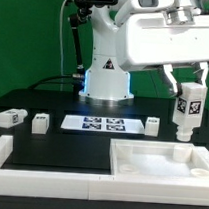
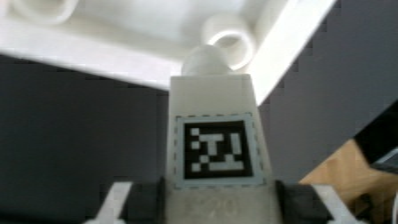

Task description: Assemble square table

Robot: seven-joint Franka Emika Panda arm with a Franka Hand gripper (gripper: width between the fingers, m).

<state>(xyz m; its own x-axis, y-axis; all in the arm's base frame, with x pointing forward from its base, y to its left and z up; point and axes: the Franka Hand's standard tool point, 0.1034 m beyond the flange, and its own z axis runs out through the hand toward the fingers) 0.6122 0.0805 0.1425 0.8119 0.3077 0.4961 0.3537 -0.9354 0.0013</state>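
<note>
Gripper [image 1: 190, 86] clamped on 1 leg [image 1: 188, 108], upright, just above the far rim of the top [image 1: 149, 167]. The top sits at the bench's near corner, on the exterior view's right.

Progress looks like 0 of 4 legs fitted. 3 loose legs lie mid-bench: 2 [image 1: 12, 116] [image 1: 41, 122] toward the exterior view's left edge, 1 [image 1: 151, 122] beside the marker board [image 1: 101, 122].

Only the wrist view shows the leg tip near a corner hole [image 2: 228, 45]; it's not in contact. Only the exterior view shows the spares.
</note>
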